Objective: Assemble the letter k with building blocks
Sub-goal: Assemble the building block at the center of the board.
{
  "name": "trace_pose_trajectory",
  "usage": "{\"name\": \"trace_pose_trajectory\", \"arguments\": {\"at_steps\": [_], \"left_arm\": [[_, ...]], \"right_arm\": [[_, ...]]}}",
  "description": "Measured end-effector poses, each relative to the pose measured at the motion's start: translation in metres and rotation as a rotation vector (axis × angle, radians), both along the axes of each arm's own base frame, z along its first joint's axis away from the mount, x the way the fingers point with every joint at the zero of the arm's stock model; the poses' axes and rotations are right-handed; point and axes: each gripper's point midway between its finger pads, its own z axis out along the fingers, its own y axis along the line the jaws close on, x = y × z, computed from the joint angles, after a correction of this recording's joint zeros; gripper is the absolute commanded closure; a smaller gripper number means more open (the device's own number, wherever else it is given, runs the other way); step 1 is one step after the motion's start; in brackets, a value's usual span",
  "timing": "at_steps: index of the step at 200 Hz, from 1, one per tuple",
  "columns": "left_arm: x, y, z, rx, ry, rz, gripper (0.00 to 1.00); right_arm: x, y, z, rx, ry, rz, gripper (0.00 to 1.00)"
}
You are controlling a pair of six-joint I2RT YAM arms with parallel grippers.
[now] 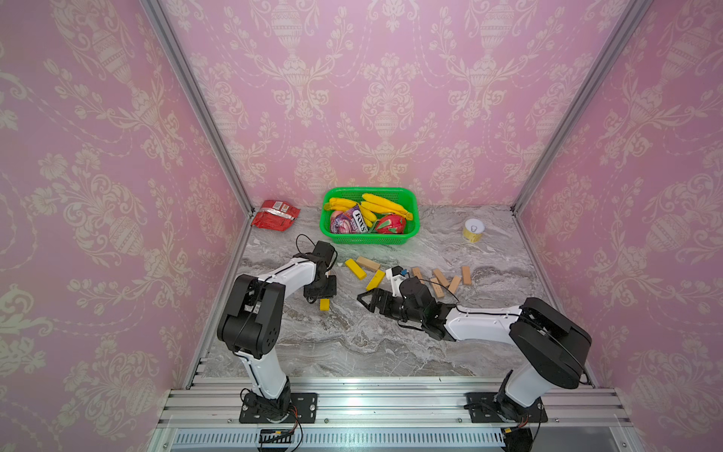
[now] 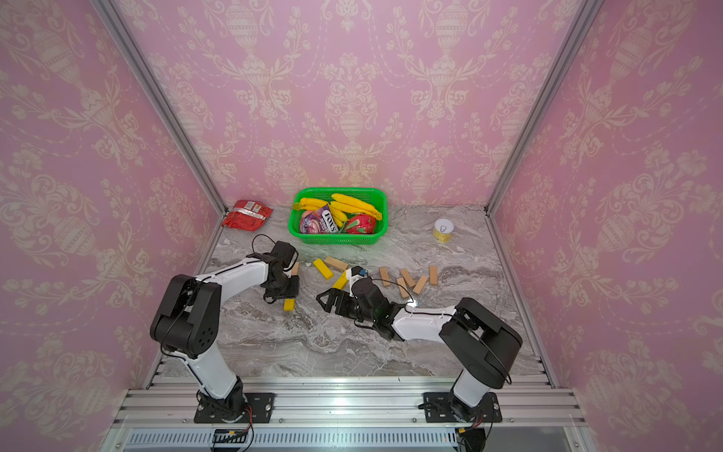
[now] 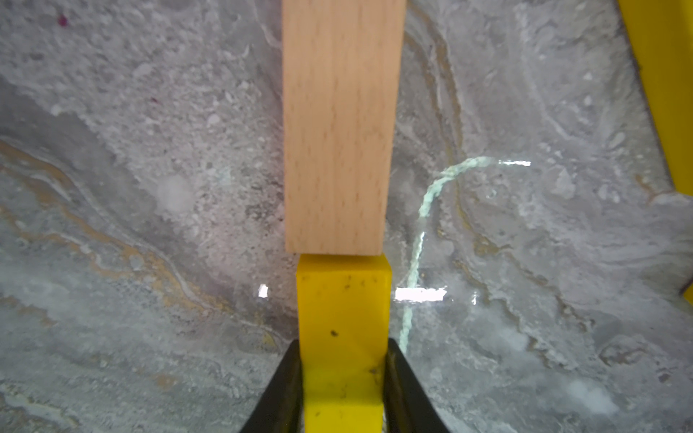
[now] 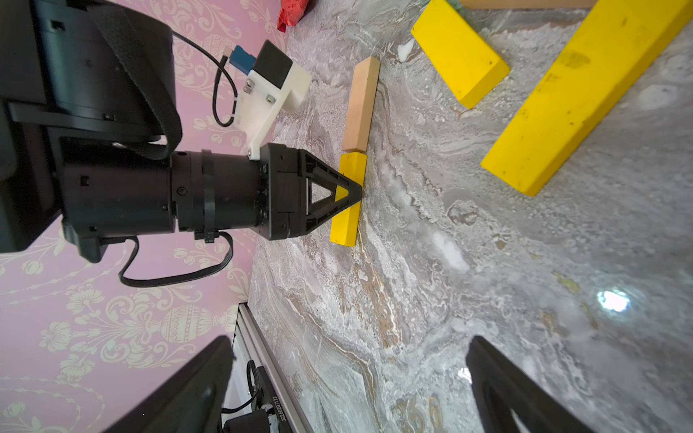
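My left gripper [image 3: 344, 343] is shut on a yellow building block [image 3: 343, 318] that lies flat on the marble table. Its far end butts against a tan wood block [image 3: 337, 131], so the two form one straight line. In both top views the held block [image 1: 324, 304] pokes out below the left gripper [image 1: 322, 291]. My right gripper [image 1: 362, 300] hovers open and empty just right of it, facing the left gripper [image 4: 352, 191]. Two more yellow blocks [image 1: 355, 269] [image 1: 375, 280] and a wood block [image 1: 367, 263] lie behind. No finished letter k shows.
Several loose wood blocks [image 1: 442, 278] lie to the right, partly behind my right arm. A green basket [image 1: 410, 231] with bananas and packets stands at the back. A red packet [image 1: 275, 214] lies back left, and a small yellow can [image 1: 473, 230] stands back right.
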Motion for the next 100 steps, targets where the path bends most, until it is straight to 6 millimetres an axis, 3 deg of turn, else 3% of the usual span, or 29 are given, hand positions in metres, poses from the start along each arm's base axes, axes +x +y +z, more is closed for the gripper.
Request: {"name": "trace_pose_trajectory", "arguments": {"at_steps": [100], "left_arm": [[0.0002, 0.0007, 0.0003, 0.005, 0.001, 0.001, 0.96]], "right_arm": [[0.0003, -0.0005, 0.0001, 0.002, 0.004, 0.004, 0.00]]}}
